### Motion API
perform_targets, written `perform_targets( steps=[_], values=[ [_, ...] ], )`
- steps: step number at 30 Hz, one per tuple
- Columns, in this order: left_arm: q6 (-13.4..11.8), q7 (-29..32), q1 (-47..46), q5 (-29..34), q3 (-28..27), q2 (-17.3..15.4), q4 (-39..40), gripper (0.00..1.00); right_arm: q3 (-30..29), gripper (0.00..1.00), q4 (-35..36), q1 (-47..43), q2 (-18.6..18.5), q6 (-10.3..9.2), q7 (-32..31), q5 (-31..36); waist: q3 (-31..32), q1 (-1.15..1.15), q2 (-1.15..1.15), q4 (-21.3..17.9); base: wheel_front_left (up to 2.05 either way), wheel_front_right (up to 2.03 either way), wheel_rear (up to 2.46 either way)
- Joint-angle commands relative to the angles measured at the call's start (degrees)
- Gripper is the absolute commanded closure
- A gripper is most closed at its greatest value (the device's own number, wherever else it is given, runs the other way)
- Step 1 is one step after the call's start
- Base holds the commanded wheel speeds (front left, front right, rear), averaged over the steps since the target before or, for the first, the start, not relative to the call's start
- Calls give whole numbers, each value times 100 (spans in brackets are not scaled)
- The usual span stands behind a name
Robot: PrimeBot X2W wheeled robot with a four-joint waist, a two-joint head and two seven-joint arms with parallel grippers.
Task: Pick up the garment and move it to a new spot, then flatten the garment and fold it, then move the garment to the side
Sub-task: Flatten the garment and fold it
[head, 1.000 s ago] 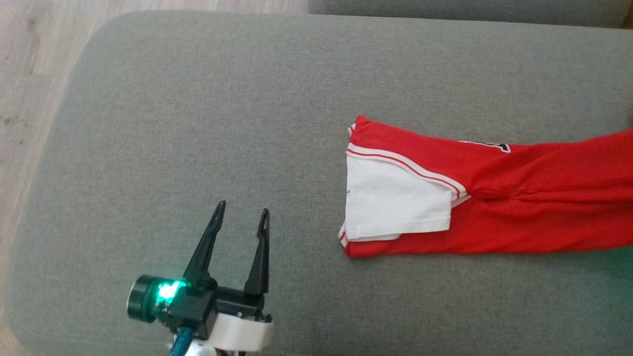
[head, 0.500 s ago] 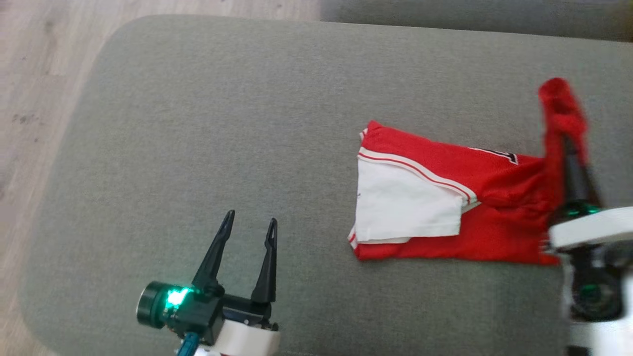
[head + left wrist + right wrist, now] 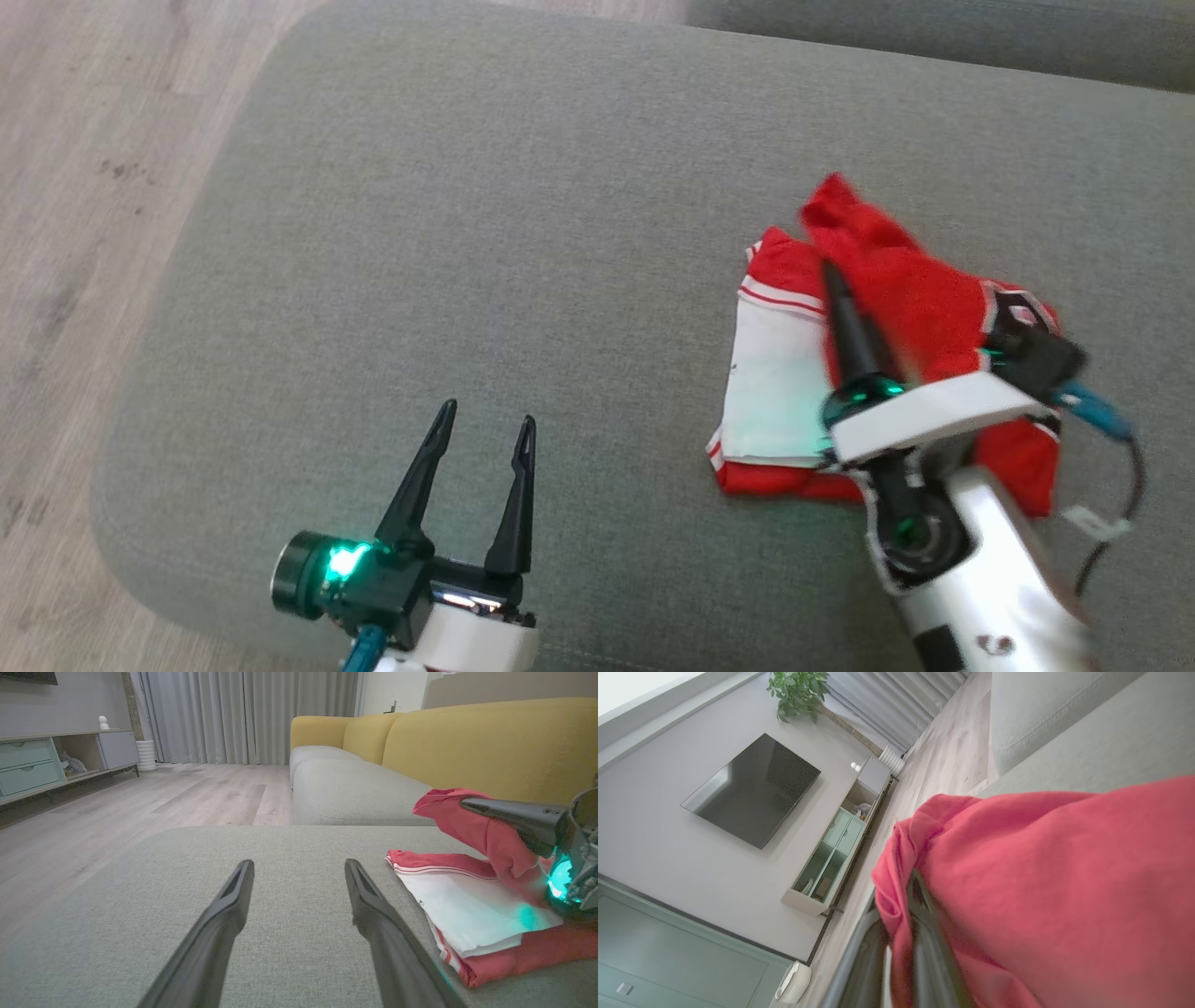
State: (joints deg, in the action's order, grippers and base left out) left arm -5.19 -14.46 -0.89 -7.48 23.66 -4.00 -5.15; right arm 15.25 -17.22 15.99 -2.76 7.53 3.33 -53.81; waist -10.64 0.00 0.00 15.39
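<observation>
Garment: red mesh jersey with white panel and striped trim [image 3: 896, 289], lying on right part of grey-green fabric cushion [image 3: 467, 187]. Runs lengthwise across cushion, side to side, white-panelled end toward cushion's left edge. Red end raised and doubled back over lower layer, seemingly to lay a fold. Pinched there by right gripper [image 3: 834, 285], clamped tight on cloth. Left gripper [image 3: 488, 413] parked over cushion's near edge, spread wide, holding nothing, probably keeping clear.

Black 2-fingered left hand [image 3: 489, 412]; white wrist [image 3: 476, 644]; green light [image 3: 341, 563].
</observation>
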Motion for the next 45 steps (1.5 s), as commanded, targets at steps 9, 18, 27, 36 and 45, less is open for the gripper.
perform_targets(
  steps=[9, 18, 27, 36, 45],
  values=[
    [-9, -53, -172, 46, -352, 99, 151, 0, 1376, 0, -428, 551, -12, -4, 433, -540, 6, 0, 0, -17, 0, 0, 0],
    [-3, -53, -103, 35, -505, 107, 166, 0, 957, 0, -40, 459, -14, -4, 839, 1623, 204, 0, 0, -431, 0, 0, 0],
    [27, -53, 179, -134, -722, 110, 124, 0, -170, 0, 800, -892, -372, -4, 1158, 3696, 843, 0, 0, -998, 0, 0, 0],
    [-89, -53, 479, -228, -834, 112, 96, 0, -1202, 0, 1250, -2079, -254, -4, 1165, 4309, 1261, 0, 0, -1326, 0, 0, 0],
    [-126, -53, 863, -138, -1104, 112, 21, 0, -1259, 0, 1036, -2460, -176, -4, 1166, 4468, 1502, 0, 0, -1534, 0, 0, 0]
  ],
)
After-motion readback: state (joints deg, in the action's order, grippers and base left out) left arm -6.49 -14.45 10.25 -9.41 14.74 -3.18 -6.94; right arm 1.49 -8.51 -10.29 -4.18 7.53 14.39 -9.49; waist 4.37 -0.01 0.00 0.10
